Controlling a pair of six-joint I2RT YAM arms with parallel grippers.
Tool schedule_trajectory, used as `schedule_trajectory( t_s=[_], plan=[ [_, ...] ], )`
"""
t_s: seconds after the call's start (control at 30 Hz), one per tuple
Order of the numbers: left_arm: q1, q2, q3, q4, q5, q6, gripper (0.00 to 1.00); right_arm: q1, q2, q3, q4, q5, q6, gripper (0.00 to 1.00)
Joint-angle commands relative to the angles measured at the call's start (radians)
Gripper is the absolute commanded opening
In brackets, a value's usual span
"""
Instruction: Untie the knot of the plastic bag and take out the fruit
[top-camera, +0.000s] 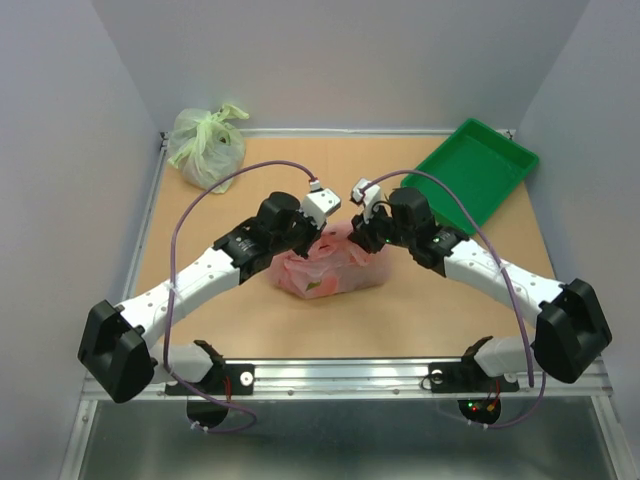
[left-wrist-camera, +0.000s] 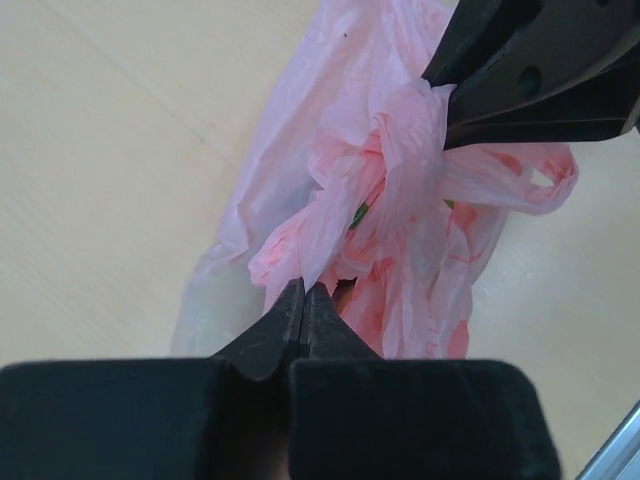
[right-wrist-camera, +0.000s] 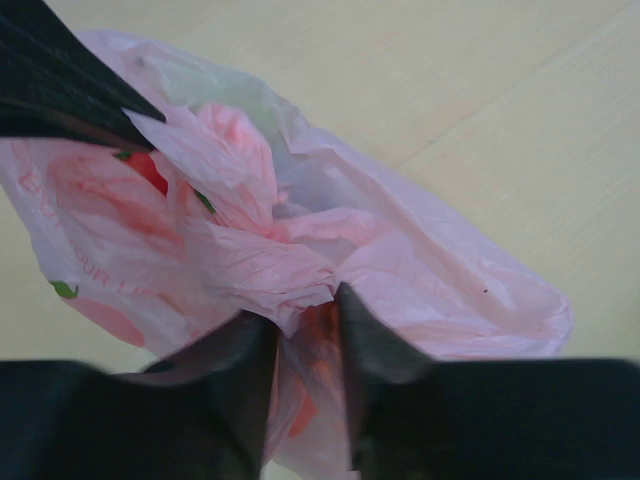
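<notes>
Near the middle of the surface (top-camera: 330, 325): plastic bag (top-camera: 330, 272), tied, fruit (right-wrist-camera: 150, 172) inside only as red blurs through the film. Left gripper (left-wrist-camera: 305, 295), jaws pinched shut on a fold of the knot (left-wrist-camera: 400, 150); right gripper (right-wrist-camera: 305, 310), jaws opening, loose around the knot's opposite side. Far back: pale green bag (top-camera: 205, 145), green tray (top-camera: 478, 170).

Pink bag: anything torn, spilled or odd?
No tear or spill visible. Left gripper pinches plastic at the knot of the plastic bag; right gripper is opening, plastic loose between its jaws. Green tray sits skewed at the far right corner.
</notes>
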Motion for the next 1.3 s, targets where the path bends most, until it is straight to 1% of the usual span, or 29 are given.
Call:
schedule_trajectory(
  t_s=[0.0, 0.03, 0.1, 0.13, 0.17, 0.2, 0.27, 0.4, 0.53, 0.57, 0.7, 0.73, 0.83, 0.87, 0.93, 0.97, 1.03, 1.07, 1.17, 1.2, 1.23, 1.27],
  plan=[
    [-0.002, -0.094, -0.005, 0.046, -0.089, 0.011, 0.0, 0.01, -0.058, -0.032, 0.034, 0.082, 0.036, 0.45],
    [-0.002, -0.113, -0.015, 0.054, -0.113, 0.008, 0.0, 0.01, -0.064, -0.03, 0.026, 0.093, 0.036, 0.62],
    [-0.002, -0.164, -0.052, 0.065, -0.121, 0.01, 0.0, 0.01, -0.089, -0.018, 0.006, 0.064, 0.035, 0.75],
    [-0.002, -0.178, -0.061, 0.071, -0.12, 0.007, 0.0, 0.01, -0.098, -0.012, 0.003, 0.064, 0.038, 0.8],
    [-0.002, -0.19, -0.072, 0.077, -0.12, 0.005, 0.0, 0.01, -0.107, -0.001, 0.003, 0.032, 0.039, 0.86],
    [-0.002, -0.21, -0.09, 0.081, -0.115, 0.003, 0.0, 0.009, -0.118, 0.023, 0.001, 0.006, 0.041, 0.89],
    [-0.002, -0.228, -0.121, 0.103, -0.112, -0.001, 0.0, 0.01, -0.118, 0.056, -0.006, -0.011, 0.041, 0.91],
    [-0.002, -0.251, -0.146, 0.114, -0.118, 0.002, 0.0, 0.012, -0.069, 0.126, -0.009, -0.024, 0.001, 0.91],
    [-0.002, -0.268, -0.153, 0.114, -0.121, 0.008, 0.0, 0.009, -0.011, 0.174, -0.023, -0.014, -0.055, 0.88],
    [-0.002, -0.271, -0.158, 0.118, -0.151, 0.008, 0.0, 0.01, 0.004, 0.194, -0.034, -0.043, -0.063, 0.85],
    [-0.002, -0.279, -0.163, 0.124, -0.155, 0.008, 0.0, 0.012, 0.04, 0.229, -0.074, -0.163, -0.092, 0.79],
    [-0.002, -0.28, -0.164, 0.128, -0.158, 0.007, 0.0, 0.01, 0.054, 0.237, -0.088, -0.195, -0.1, 0.76],
    [-0.002, -0.277, -0.164, 0.131, -0.156, 0.007, 0.0, 0.01, 0.068, 0.243, -0.101, -0.221, -0.114, 0.7],
    [-0.002, -0.279, -0.166, 0.131, -0.155, 0.007, 0.0, 0.01, 0.072, 0.246, -0.1, -0.226, -0.117, 0.63],
    [-0.002, -0.277, -0.169, 0.131, -0.152, 0.008, 0.0, 0.012, 0.08, 0.252, -0.098, -0.22, -0.122, 0.53],
    [-0.002, -0.276, -0.17, 0.131, -0.158, 0.007, 0.0, 0.01, 0.084, 0.255, -0.1, -0.211, -0.123, 0.41],
    [-0.002, -0.279, -0.175, 0.129, -0.178, 0.005, 0.0, 0.01, 0.08, 0.26, -0.1, -0.205, -0.126, 0.33],
    [-0.002, -0.279, -0.178, 0.128, -0.21, 0.003, 0.0, 0.01, 0.074, 0.263, -0.1, -0.197, -0.126, 0.25],
    [-0.001, -0.277, -0.178, 0.121, -0.277, -0.026, 0.0, 0.01, 0.046, 0.266, -0.1, -0.16, -0.125, 0.16],
    [0.007, -0.273, -0.175, 0.112, -0.332, -0.058, 0.0, 0.01, 0.035, 0.263, -0.098, -0.146, -0.123, 0.1],
    [0.018, -0.27, -0.173, 0.108, -0.362, -0.075, 0.0, 0.01, 0.023, 0.261, -0.097, -0.131, -0.122, 0.09],
    [0.048, -0.265, -0.169, 0.092, -0.411, -0.099, 0.0, 0.01, 0.0, 0.252, -0.098, -0.093, -0.119, 0.06]
  ],
)
